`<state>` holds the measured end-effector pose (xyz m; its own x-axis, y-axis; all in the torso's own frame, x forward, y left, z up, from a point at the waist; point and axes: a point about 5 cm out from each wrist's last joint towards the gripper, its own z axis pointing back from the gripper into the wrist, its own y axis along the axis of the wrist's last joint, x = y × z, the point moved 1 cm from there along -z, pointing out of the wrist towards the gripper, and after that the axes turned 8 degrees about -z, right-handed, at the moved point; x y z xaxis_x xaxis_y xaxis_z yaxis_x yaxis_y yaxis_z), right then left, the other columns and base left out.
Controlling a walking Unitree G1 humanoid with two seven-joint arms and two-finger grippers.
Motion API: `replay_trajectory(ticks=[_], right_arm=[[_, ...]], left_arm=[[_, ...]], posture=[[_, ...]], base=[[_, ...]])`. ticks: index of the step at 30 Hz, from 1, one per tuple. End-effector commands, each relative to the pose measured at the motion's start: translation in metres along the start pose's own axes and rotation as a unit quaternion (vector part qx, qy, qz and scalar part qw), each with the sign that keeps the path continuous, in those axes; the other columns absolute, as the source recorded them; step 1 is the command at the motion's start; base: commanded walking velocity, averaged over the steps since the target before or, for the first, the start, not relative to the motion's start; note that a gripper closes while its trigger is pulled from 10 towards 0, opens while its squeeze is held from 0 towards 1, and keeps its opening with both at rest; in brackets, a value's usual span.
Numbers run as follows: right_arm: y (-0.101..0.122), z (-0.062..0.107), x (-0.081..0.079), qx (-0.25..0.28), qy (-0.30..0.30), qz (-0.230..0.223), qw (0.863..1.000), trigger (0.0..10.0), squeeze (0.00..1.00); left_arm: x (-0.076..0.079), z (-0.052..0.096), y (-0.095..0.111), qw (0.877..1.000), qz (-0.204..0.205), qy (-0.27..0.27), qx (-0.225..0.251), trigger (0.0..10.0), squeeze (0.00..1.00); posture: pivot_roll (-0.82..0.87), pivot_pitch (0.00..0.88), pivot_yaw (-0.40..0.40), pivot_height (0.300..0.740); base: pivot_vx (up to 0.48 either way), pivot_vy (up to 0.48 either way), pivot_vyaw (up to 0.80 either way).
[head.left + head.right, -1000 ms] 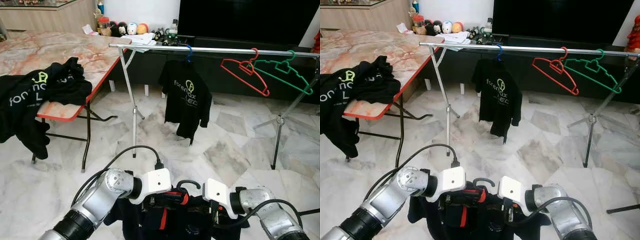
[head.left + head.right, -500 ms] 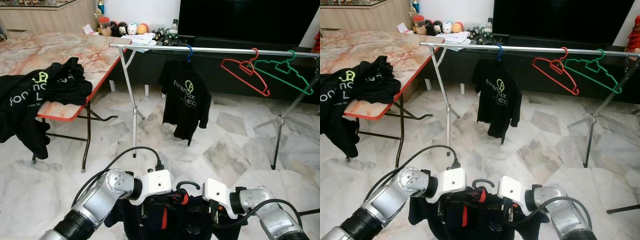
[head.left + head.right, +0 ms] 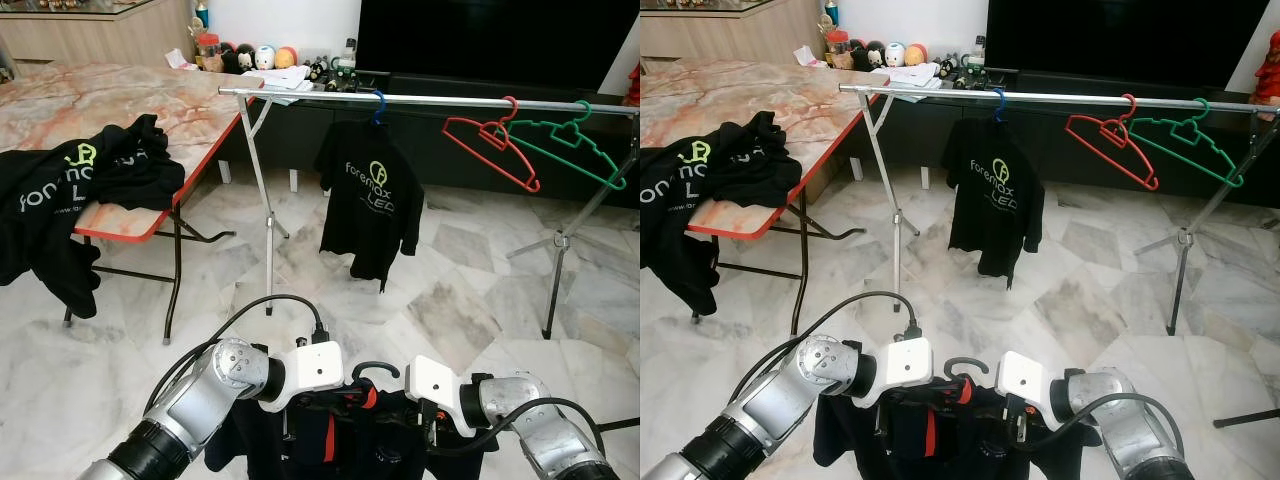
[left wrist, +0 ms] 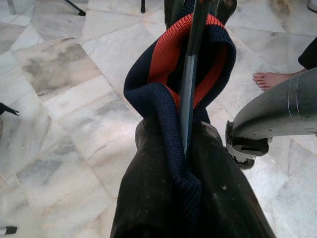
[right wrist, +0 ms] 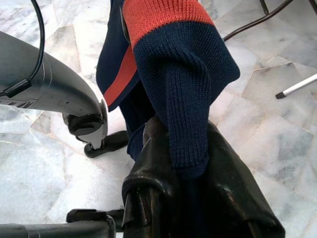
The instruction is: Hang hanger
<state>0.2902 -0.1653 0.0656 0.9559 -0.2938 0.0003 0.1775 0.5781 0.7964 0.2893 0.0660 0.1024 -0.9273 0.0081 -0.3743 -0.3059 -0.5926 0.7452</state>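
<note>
Navy knit with a red band, threaded on a dark hanger [image 3: 375, 369], held low at the near edge of the head views, between both wrists. Carrying step, by the look of it: garment [image 4: 171, 94] already on the hanger, not yet at the rail [image 3: 420, 98].

Left gripper [image 4: 187, 148] pinched together on the sweater's collar and the hanger's thin bar, fabric bunched between its black fingers. Right gripper [image 5: 190, 171] likewise clamped on a fold of the sweater, red and navy cloth draped over its tips.

Both silver forearms bent inward, wrists nearly meeting, hook curling up between the two white wrist housings.

Rail well ahead and higher, carrying a black printed T-shirt [image 3: 368, 206], then a red hanger [image 3: 492, 148] and a green hanger [image 3: 566, 143]. Free stretch of rail on either side of the T-shirt.

Next move likely calls for stepping closer, lifting both arms together, and keeping the hook upright to drop over the bar.

Bare foot of a person [image 4: 270, 79] on the marble floor [image 3: 450, 290] nearby.
</note>
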Motion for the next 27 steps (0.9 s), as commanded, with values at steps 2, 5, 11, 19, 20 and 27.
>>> replay_trajectory(ticks=[2, 5, 11, 19, 20, 27], right_arm=[[0.005, -0.002, -0.006, 0.007, 0.043, 0.005, 0.999, 10.0, 1.00], [0.004, 0.000, -0.010, 0.003, 0.068, 0.005, 0.998, 10.0, 1.00], [0.006, 0.003, -0.009, 0.000, 0.077, 0.006, 0.997, 10.0, 1.00], [0.005, 0.006, -0.003, -0.023, 0.061, 0.023, 0.998, 10.0, 1.00], [0.005, 0.005, -0.001, -0.022, 0.054, 0.023, 0.998, 10.0, 1.00], [0.016, 0.004, 0.010, 0.002, 0.007, 0.038, 0.999, 10.0, 1.00]], left_arm=[[-0.002, 0.002, -0.003, 1.000, 0.000, 0.004, -0.012, 0.0, 0.00], [-0.003, 0.002, -0.003, 1.000, -0.001, 0.004, -0.012, 0.0, 0.00], [-0.003, 0.002, -0.005, 1.000, -0.006, 0.003, -0.019, 0.0, 0.00], [-0.003, 0.003, -0.006, 1.000, -0.006, 0.005, -0.017, 0.0, 0.00], [-0.003, 0.003, -0.006, 1.000, -0.007, 0.003, -0.018, 0.0, 0.00], [-0.001, 0.003, -0.008, 1.000, -0.006, -0.001, -0.021, 0.0, 0.00]], posture=[[0.01, 0.084, 0.004, 0.740], [0.01, 0.082, 0.004, 0.740], [0.01, 0.079, 0.005, 0.740], [0.01, 0.068, 0.004, 0.740], [0.01, 0.068, 0.004, 0.740], [0.00, 0.059, 0.004, 0.740]], base=[[0.000, 0.000, 0.00], [0.000, 0.000, 0.00], [0.000, 0.000, 0.00], [0.000, 0.000, 0.00], [0.000, 0.000, 0.00], [0.000, 0.000, 0.00]])
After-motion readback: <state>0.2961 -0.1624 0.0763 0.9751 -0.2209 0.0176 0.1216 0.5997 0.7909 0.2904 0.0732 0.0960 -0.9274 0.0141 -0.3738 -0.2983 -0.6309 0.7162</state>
